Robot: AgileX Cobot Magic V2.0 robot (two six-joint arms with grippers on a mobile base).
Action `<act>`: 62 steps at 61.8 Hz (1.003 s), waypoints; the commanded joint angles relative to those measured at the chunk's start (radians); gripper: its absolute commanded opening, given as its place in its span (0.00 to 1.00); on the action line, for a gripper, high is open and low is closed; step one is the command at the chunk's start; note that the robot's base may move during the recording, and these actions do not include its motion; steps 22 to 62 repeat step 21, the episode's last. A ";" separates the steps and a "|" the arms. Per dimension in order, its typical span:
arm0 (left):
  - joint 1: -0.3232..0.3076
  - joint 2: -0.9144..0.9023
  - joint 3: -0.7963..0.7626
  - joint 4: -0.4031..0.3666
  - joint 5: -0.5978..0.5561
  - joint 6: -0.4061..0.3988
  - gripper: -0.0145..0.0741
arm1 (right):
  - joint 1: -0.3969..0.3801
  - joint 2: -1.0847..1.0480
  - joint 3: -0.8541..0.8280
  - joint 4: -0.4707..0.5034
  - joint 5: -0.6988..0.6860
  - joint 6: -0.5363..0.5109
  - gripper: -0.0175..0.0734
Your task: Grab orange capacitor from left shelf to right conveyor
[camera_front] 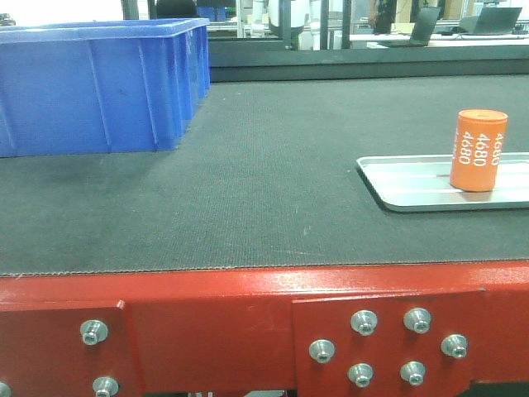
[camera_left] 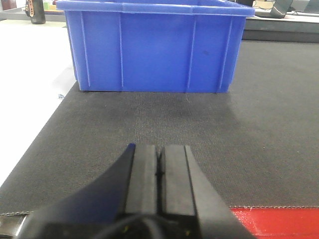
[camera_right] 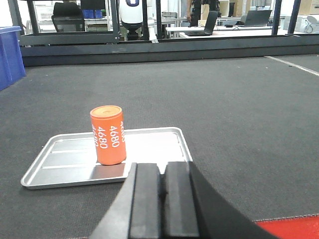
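Note:
The orange capacitor (camera_front: 478,150) (camera_right: 107,135), printed "4680", stands upright on a flat silver tray (camera_front: 413,186) (camera_right: 70,164) that lies on the conveyor's dark belt (camera_front: 264,165) (camera_right: 234,114). The belt's red frame (camera_front: 207,331) with silver bolts runs along the near edge. My right gripper (camera_right: 162,167) is shut with nothing in it, just in front of the tray and slightly right of the capacitor, not touching it. My left gripper (camera_left: 159,148) is also shut and empty, low over the belt (camera_left: 249,124). The left shelf is out of view. Neither gripper shows in the front view.
A large blue plastic bin (camera_front: 99,83) (camera_left: 154,47) stands on the belt at the far left, straight ahead of my left gripper. Beyond the belt's far edge are black frames, desks and laptops (camera_right: 254,17).

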 commanded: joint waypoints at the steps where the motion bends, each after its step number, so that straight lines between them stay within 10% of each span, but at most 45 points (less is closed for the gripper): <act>1: -0.006 -0.009 -0.004 -0.003 -0.085 -0.002 0.02 | -0.007 -0.008 -0.003 0.004 -0.093 -0.002 0.25; 62: -0.006 -0.009 -0.004 -0.003 -0.085 -0.002 0.02 | -0.007 -0.008 -0.003 0.004 -0.093 -0.002 0.25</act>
